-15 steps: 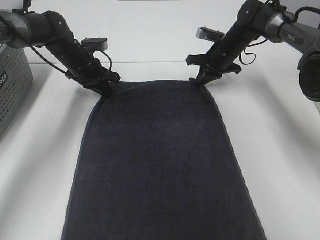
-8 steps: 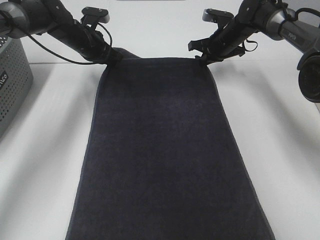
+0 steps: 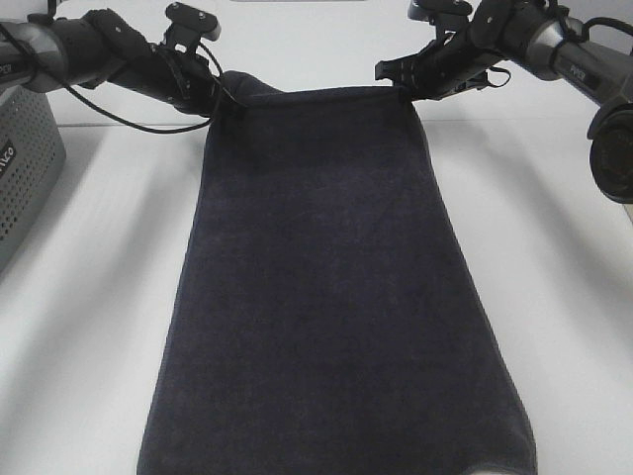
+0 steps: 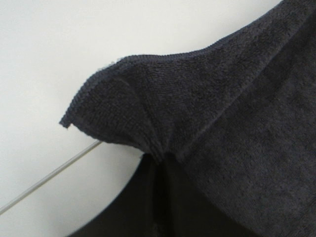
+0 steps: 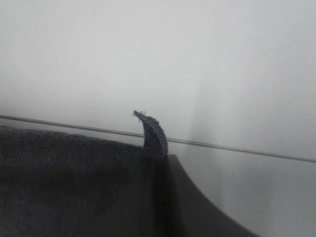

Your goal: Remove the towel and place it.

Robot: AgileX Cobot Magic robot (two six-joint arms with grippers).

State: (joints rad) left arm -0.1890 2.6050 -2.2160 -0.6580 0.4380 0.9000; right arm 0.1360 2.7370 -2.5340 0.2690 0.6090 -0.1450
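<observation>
The dark charcoal towel [image 3: 326, 277] hangs stretched between my two grippers and slopes down over the white table toward the near edge. My left gripper [image 3: 226, 97] is shut on its far left corner, which bunches into a fold in the left wrist view [image 4: 123, 113]. My right gripper [image 3: 407, 87] is shut on the far right corner, whose tip sticks up in the right wrist view [image 5: 154, 132]. Both held corners are lifted above the table. The towel's near end runs out of the exterior high view at the bottom. No white tag shows.
A grey perforated basket [image 3: 22, 158] stands at the left edge of the table. The white table [image 3: 554, 297] shows bare on both sides of the towel. The white table top goes on beyond a thin seam.
Both grippers have risen and moved toward the far side of the table, lifting the towel's far edge off the table. The towel is now stretched longer and its far corners are higher.
</observation>
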